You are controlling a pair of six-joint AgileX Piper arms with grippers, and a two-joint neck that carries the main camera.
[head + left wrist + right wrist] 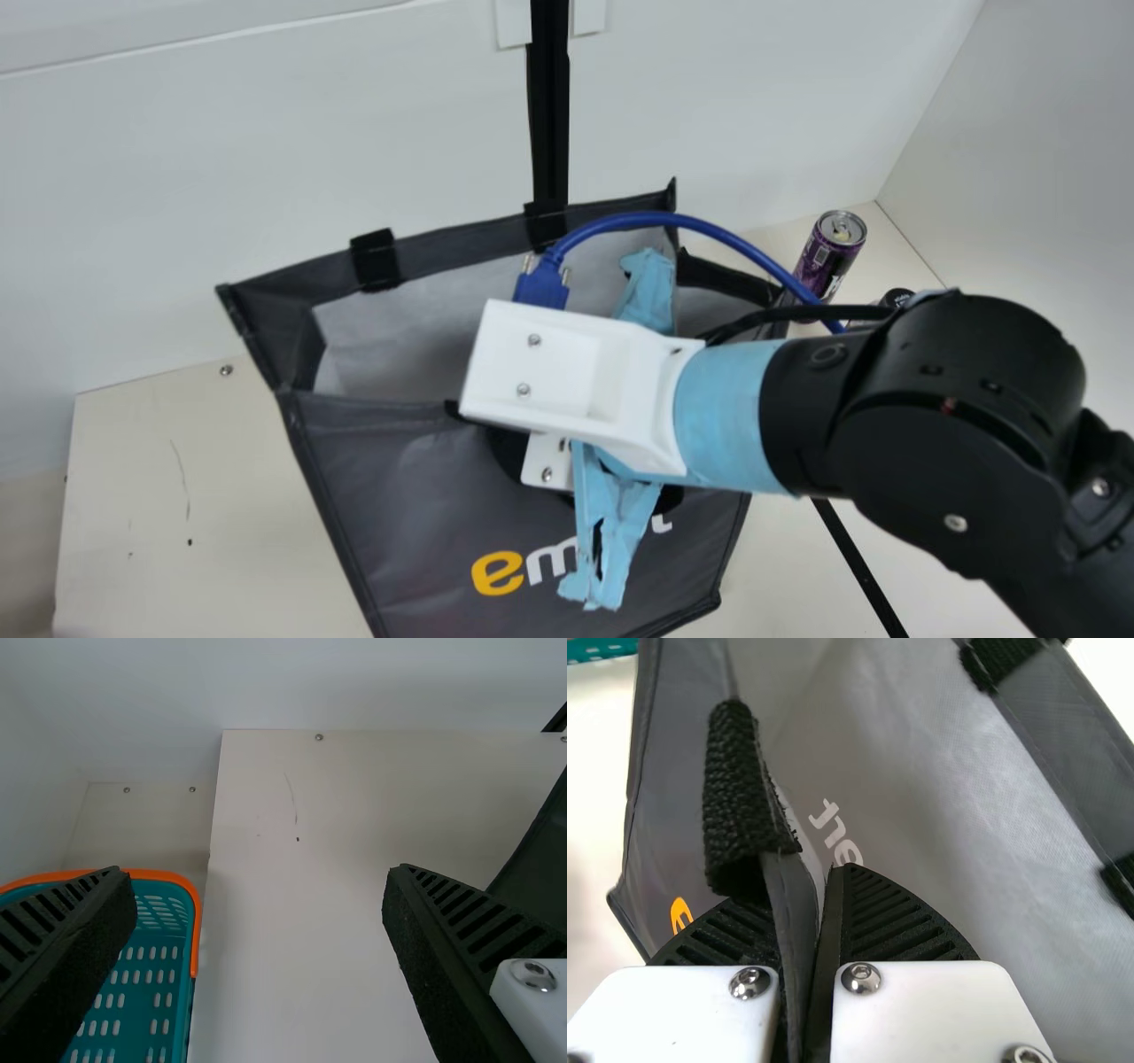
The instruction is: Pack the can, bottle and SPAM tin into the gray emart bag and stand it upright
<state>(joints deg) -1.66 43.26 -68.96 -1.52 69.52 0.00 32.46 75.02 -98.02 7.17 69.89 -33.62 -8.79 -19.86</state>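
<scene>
Gray fabric with darker trim: one gray emart bag, mouth spread, on the cream table, a white wall behind it. Light lining; orange and white lettering on the near face. Black webbing tabs at the far rim.

Right gripper, one, at the bag's near rim. In the right wrist view, the right gripper is clenched, grasping the bag's rim between ribbed fingers, beside a black webbing handle. Fittings: white housing, light blue tape, blue cable arching over the bag's mouth.

Left gripper, one, above the table on the left side of the bag, released, fingers spread wide.

Can, one, purple and black, upright on the table past the right end of the bag, near the wall.

Black cap, one, right of the bag, near the can; the rest mostly hidden behind the right arm, kind of item not determinable.

Basket, one, teal, slotted, orange-rimmed, well left of the bag.
</scene>
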